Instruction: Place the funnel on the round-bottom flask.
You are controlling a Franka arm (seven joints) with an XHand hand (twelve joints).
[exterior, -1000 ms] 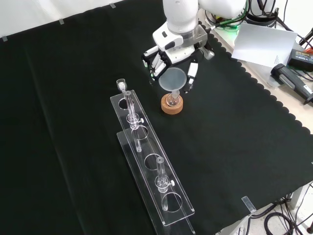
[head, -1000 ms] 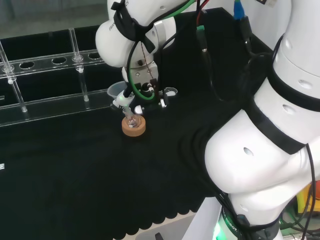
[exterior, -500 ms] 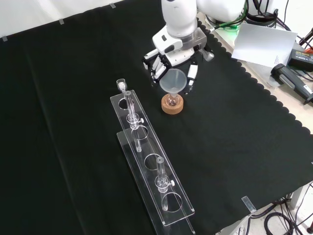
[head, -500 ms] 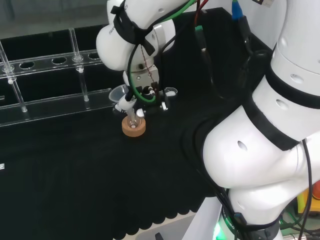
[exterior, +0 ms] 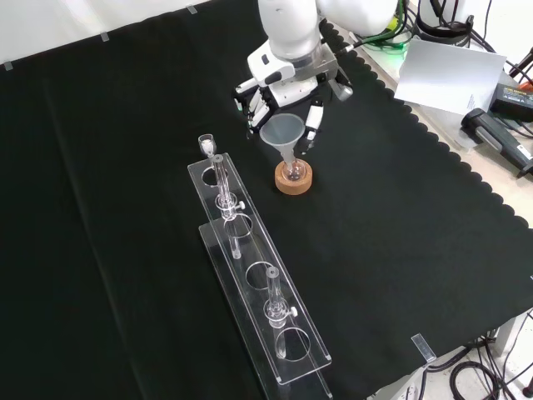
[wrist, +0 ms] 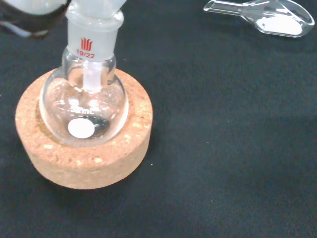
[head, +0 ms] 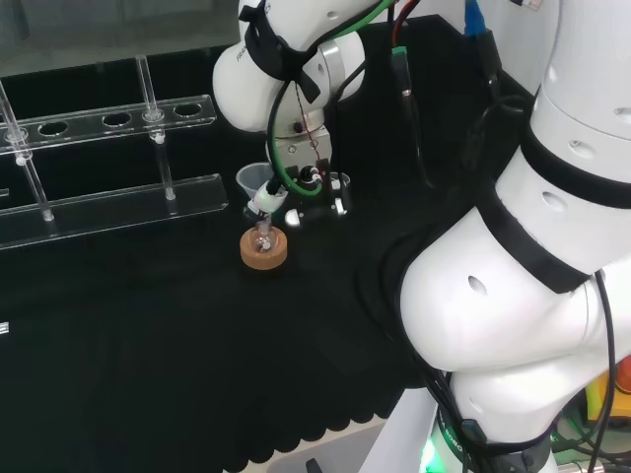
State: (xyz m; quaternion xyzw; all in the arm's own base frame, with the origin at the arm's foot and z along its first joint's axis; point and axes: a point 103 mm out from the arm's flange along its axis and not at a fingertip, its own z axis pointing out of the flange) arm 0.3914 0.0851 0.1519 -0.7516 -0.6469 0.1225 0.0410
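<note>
A small clear round-bottom flask point(exterior: 291, 171) stands upright in a cork ring point(exterior: 293, 185) on the black cloth. The clear funnel point(exterior: 281, 132) leans over it, cone tilted away from the arm and stem down in the flask neck. In the wrist view the stem shows inside the flask point(wrist: 84, 106), which sits in the cork ring point(wrist: 99, 158). The hand point(exterior: 281, 83) hangs above and behind the funnel, its fingers curled beside the cone. In the head view a fingertip of the hand point(head: 296, 168) touches the funnel point(head: 254, 180) just above the flask point(head: 262, 236).
A long clear test-tube rack point(exterior: 250, 275) with a few tubes lies close to the left of the cork ring in the front view. A small glass scoop point(wrist: 267, 15) with white powder lies on the cloth to the left of the flask in that view. The scalloped bench edge runs along the right.
The hand has drawn back toward the arm's base. The funnel's cone has followed it and tilted, while the stem has stayed at the flask neck.
</note>
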